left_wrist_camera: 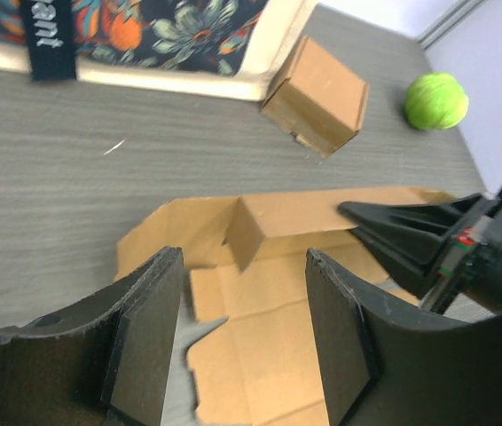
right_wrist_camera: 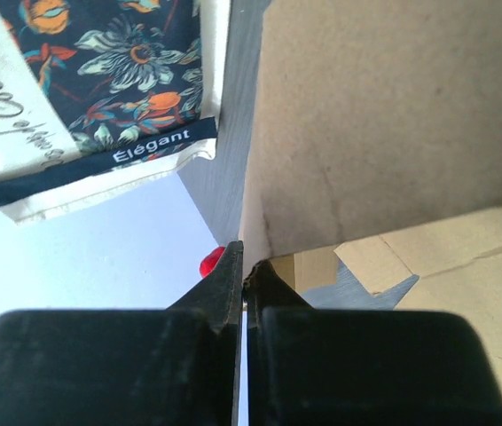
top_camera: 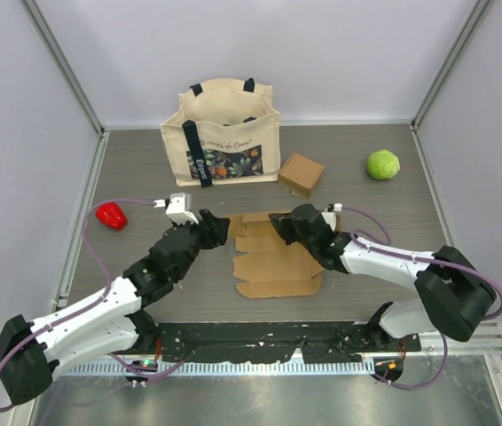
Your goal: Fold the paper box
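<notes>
The paper box (top_camera: 273, 262) is a flat brown cardboard blank lying in the middle of the table. Its far strip is lifted up as a flap (right_wrist_camera: 384, 124). My right gripper (right_wrist_camera: 247, 266) is shut on the lower edge of that flap, at the far middle of the blank (top_camera: 282, 222). Over the blank's left end my left gripper (left_wrist_camera: 242, 266) hovers open, with nothing between its fingers and only cardboard (left_wrist_camera: 269, 311) showing below them. In the top view it sits at the blank's far left corner (top_camera: 215, 226). The right gripper's black tip (left_wrist_camera: 357, 211) points toward it across the flap.
A cream tote bag (top_camera: 224, 133) with a floral print stands at the back. A small closed brown box (top_camera: 301, 173) lies just right of it. At the far right rests a green ball (top_camera: 382, 164), and at the left a red object (top_camera: 111, 215).
</notes>
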Tool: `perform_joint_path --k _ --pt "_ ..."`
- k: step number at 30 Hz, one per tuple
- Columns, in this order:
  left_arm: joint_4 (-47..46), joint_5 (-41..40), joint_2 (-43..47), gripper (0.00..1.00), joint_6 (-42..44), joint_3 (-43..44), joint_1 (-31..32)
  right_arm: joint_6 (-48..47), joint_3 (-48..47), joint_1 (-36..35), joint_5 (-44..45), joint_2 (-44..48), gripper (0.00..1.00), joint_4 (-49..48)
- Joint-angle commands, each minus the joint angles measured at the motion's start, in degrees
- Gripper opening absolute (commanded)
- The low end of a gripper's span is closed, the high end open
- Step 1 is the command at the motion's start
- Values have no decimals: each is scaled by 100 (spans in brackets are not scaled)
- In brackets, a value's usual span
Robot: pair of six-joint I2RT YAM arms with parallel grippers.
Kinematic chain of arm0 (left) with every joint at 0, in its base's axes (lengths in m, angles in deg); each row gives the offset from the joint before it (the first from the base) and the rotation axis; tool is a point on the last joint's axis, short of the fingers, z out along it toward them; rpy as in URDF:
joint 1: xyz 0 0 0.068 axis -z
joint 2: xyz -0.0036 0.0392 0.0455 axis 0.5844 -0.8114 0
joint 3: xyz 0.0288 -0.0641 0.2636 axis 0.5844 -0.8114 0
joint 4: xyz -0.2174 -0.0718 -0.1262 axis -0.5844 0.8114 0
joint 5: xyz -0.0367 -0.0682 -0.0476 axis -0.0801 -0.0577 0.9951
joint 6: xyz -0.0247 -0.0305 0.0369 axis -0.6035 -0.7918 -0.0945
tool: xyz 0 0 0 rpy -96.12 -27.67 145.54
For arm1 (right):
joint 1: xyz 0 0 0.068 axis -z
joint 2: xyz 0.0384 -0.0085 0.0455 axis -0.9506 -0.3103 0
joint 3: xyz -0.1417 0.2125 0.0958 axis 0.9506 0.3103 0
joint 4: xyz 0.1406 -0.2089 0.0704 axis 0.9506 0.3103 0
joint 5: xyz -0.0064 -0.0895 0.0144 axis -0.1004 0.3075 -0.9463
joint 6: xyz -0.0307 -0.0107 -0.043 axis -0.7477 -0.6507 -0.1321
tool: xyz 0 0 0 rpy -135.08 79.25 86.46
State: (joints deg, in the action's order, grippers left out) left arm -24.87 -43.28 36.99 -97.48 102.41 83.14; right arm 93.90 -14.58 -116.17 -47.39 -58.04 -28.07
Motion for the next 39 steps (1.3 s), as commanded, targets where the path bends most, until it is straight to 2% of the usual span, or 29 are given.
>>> perform_joint_path --k 1,5,10,13,16,20,23,25,27,28,34,39 --pt "2085 33 310 61 -665 533 -281 -865 375 65 110 407 1 -1091" --pt "2675 681 241 62 -991 770 -1097 -1104 824 145 -153 451 1 -2224" --pt "2685 1386 -294 63 -1106 937 -1967 -1201 1123 285 -627 267 1 -3103" --pt "2352 1317 -838 62 -966 1008 -2083 -1157 1281 382 -751 162 1 -3692" --pt "1886 1334 -1645 61 -869 1104 -2197 -1157 1387 417 -778 109 1 -3782" --pt "1098 1913 -2621 59 -746 1403 -2224 -1122 1431 461 -883 21 1 -3808" --pt "867 2125 -3281 52 -588 1640 -2233 -1104 1405 496 -936 -93 1 -3826" --pt "717 2282 -3468 46 -474 1693 -2233 -1069 1387 514 -971 -155 1 -3791" --pt "436 2843 -3600 35 -421 1658 -2224 -1043 1378 523 -945 -173 1 -3756" --pt "400 2959 -3600 32 -464 1580 -2224 -1034 1370 523 -910 -173 1 -3668" --pt "-223 3381 -3346 28 -666 947 -2224 -990 1264 531 -840 -313 1 -3641" --pt "-452 3925 -3477 25 -983 876 -2101 -885 1124 531 -857 -506 1 -3623"
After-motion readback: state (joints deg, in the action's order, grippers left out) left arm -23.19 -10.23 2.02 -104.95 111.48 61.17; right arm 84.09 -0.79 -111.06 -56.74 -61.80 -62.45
